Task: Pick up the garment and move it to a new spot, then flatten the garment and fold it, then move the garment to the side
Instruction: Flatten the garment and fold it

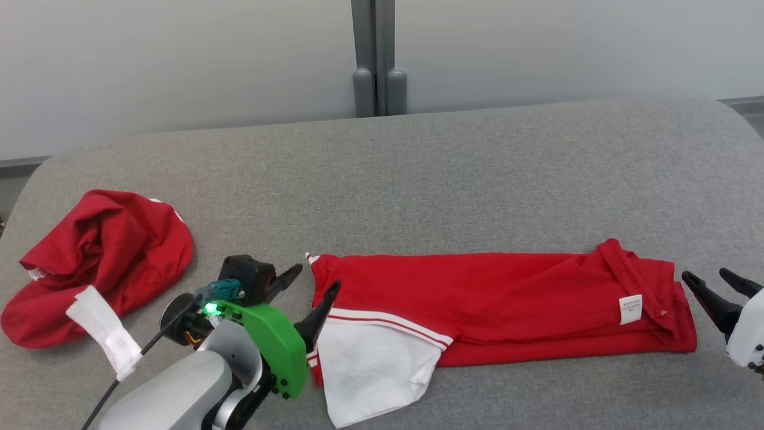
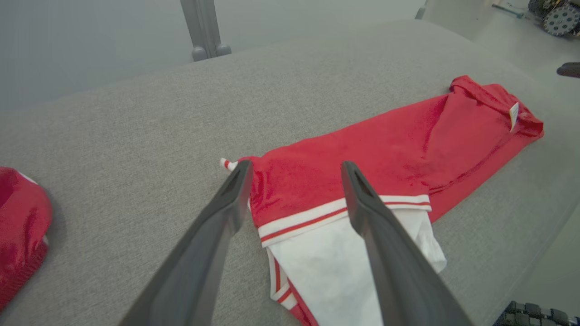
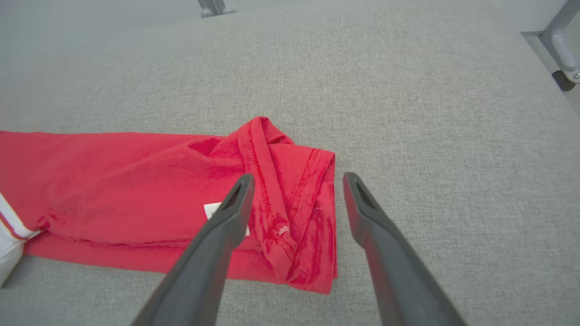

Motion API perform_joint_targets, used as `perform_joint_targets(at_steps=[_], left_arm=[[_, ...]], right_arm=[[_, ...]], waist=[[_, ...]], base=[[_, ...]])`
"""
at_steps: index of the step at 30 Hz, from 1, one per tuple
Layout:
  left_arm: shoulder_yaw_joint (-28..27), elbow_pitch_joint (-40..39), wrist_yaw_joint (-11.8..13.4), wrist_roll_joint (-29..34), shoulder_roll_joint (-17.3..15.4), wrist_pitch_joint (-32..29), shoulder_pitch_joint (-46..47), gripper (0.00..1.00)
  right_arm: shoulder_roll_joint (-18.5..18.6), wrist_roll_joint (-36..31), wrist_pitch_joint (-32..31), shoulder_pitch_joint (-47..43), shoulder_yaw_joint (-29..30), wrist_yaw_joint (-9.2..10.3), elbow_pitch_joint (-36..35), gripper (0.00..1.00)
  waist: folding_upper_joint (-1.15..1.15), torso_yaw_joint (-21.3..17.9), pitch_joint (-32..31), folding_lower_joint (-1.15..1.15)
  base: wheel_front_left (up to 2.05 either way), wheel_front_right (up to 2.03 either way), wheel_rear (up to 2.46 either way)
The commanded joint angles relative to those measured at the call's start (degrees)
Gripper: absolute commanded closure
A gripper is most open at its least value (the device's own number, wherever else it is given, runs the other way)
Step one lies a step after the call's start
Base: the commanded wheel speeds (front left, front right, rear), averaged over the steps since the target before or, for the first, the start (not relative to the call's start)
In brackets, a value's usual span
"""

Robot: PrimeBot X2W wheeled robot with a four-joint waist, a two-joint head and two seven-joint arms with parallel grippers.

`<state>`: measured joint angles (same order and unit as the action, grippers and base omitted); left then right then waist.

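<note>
2 splayed pincers (image 1: 317, 276) (image 1: 704, 273) at garment (image 1: 477, 292) ends, L+R

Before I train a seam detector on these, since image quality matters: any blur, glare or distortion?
Head view: even soft light, no glare, only a faint shadow beneath the crumpled garment. Left wrist view: the folded garment looks oversaturated, slightly shiny. Right wrist view: its stitching is sharp, the table weave clear.

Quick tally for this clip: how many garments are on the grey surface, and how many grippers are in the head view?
Garments: 2, the folded red garment and the crumpled red garment
Grippers: 2, the left gripper and the right gripper, both open
Total: 4
</note>
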<state>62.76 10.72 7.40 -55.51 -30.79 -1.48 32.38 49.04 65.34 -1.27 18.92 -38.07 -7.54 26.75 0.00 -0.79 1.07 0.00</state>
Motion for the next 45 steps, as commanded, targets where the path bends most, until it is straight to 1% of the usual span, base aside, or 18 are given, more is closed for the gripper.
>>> perform_joint_targets(at_steps=[1,4,5,7,9,11,13,16,17,18,20,22,26,28,30,33,42,45], left_arm=[[-1.5,0.8,1.0,-0.3,1.0,3.0,-1.3,0.00],[-5.4,3.0,3.2,-0.9,3.7,11.4,-2.8,0.00],[-6.7,3.5,3.6,-1.4,4.7,13.1,-3.4,0.00],[-10.8,4.3,4.4,-3.7,7.4,15.6,-5.1,0.00],[-14.7,4.9,4.7,-3.4,9.3,16.5,-6.6,0.00],[-20.0,4.1,4.7,-0.2,11.6,16.8,-8.4,0.00],[-25.1,3.4,4.7,5.1,13.9,16.6,-12.1,0.00],[-31.6,1.8,3.7,13.7,17.2,16.6,-16.4,0.00],[-33.7,1.3,3.5,15.8,18.5,16.6,-18.0,0.00],[-36.3,0.5,2.7,17.9,20.4,16.6,-20.0,0.00],[-38.5,-0.5,0.6,23.8,22.2,16.6,-22.8,0.00],[-40.3,-1.0,-1.2,28.6,23.9,16.6,-25.2,0.00],[-43.8,-1.8,-3.1,35.0,26.6,16.6,-29.3,0.00],[-44.6,-1.9,-3.5,37.4,27.4,16.6,-31.0,0.00],[-45.6,-2.0,-3.7,38.0,27.6,16.6,-32.2,0.00],[-45.6,-2.5,-3.8,38.1,27.8,16.6,-33.0,0.00],[-45.1,-2.3,-2.8,37.6,27.8,16.6,-32.8,0.00],[-44.5,-1.6,-3.0,37.6,27.8,16.6,-32.6,0.00]], right_arm=[[-0.5,-1.0,2.2,-1.5,1.2,0.11,-0.6,0.00],[-2.1,-3.8,8.0,-3.3,4.3,0.11,-2.0,0.00],[-2.6,-4.9,9.7,-3.9,5.3,0.11,-2.3,0.00],[-4.2,-7.2,13.2,-5.2,7.9,0.11,-2.8,0.00],[-6.6,-10.0,15.2,-6.6,11.1,0.10,-3.4,0.00],[-9.4,-13.0,16.1,-8.4,15.4,0.10,-4.2,0.00],[-12.8,-16.5,16.5,-10.4,20.1,0.10,-5.7,0.00],[-18.7,-23.8,16.5,-13.9,27.8,0.10,-10.1,0.00],[-20.5,-25.8,16.5,-15.3,29.8,0.10,-11.4,0.00],[-22.9,-27.8,16.5,-16.7,32.5,0.10,-13.1,0.00],[-26.6,-31.0,16.5,-18.9,36.4,0.10,-15.9,0.00],[-29.8,-33.5,16.5,-21.1,38.9,0.10,-18.3,0.00],[-34.2,-36.7,16.5,-24.2,40.7,0.10,-20.9,0.00],[-35.4,-37.9,16.5,-25.1,40.8,0.10,-21.6,0.00],[-36.4,-38.7,16.5,-25.7,41.1,0.10,-22.1,0.00],[-37.2,-39.3,16.5,-26.1,41.4,0.10,-22.6,0.00],[-36.8,-39.2,16.5,-25.4,41.3,0.10,-22.4,0.00],[-36.6,-39.4,16.5,-25.1,42.0,0.10,-20.6,0.00]], waist=[[0.00,-0.3,-0.7,0.00],[0.00,-0.7,-1.4,0.00],[0.00,-0.8,-1.5,0.00],[0.00,-1.0,-1.6,0.00],[0.00,-1.3,-1.6,0.00],[0.00,-1.5,-1.6,0.00],[0.00,-1.8,-1.7,0.00],[0.00,-2.2,-1.7,0.00],[0.00,-2.2,-1.8,0.00],[0.00,-2.1,-1.8,0.00],[0.00,-2.0,-1.9,0.00],[0.00,-1.7,-2.0,0.00],[0.00,-1.3,-2.2,0.00],[0.00,-1.1,-2.3,0.00],[0.00,-0.8,-2.3,0.00],[0.00,-0.3,-2.3,0.00],[0.00,0.1,-2.0,0.00],[0.00,0.2,-1.5,0.00]], base=[[0.00,0.00,0.00],[0.00,0.00,0.00],[0.00,0.00,0.00],[0.00,0.00,0.00],[0.00,0.00,0.00],[0.00,0.00,0.00],[0.00,0.00,0.00],[0.00,0.00,0.00],[0.00,0.00,0.00],[0.00,0.00,0.00],[0.00,0.00,0.00],[0.00,0.00,0.00],[0.00,0.00,0.00],[0.00,0.00,0.00],[0.00,0.00,0.00],[0.00,0.00,0.00],[0.00,0.00,0.00],[0.00,0.00,0.00]])
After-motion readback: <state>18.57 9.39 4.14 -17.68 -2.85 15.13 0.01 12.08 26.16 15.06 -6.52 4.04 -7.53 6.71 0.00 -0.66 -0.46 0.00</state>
